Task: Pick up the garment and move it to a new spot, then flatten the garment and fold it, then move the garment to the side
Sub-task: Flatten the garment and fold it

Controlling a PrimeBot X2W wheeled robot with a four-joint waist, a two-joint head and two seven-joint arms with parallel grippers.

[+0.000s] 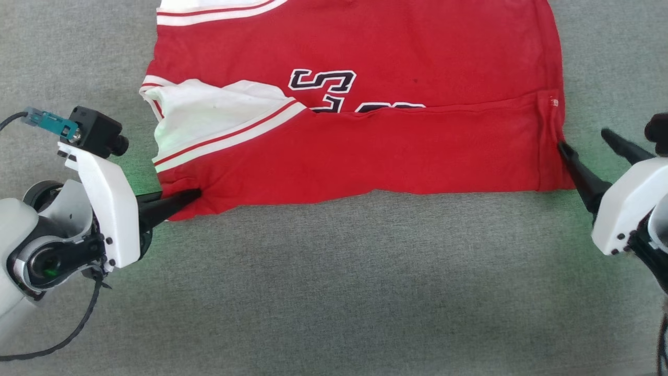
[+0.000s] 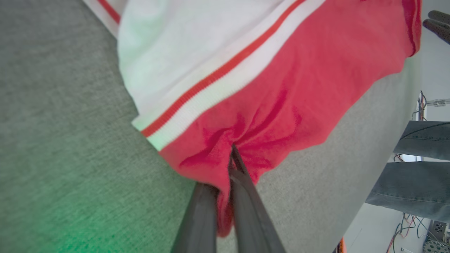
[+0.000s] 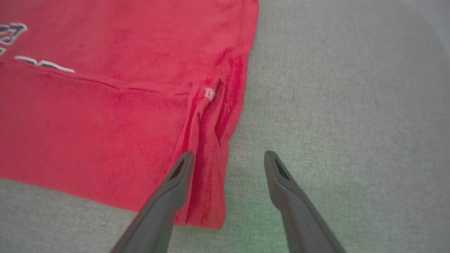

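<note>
My left pincer (image 1: 194, 194) pinches the near-left corner of the red-and-white jersey shirt (image 1: 417, 156), likely soft and limp; my right pincer (image 1: 583, 140), spread wide, straddles the near-right corner, the matching hold.

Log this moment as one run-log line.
left gripper: shut on garment, near-left corner | right gripper: open, straddling near-right edge | garment: flat on grey surface, fold partly covering lettering
</note>
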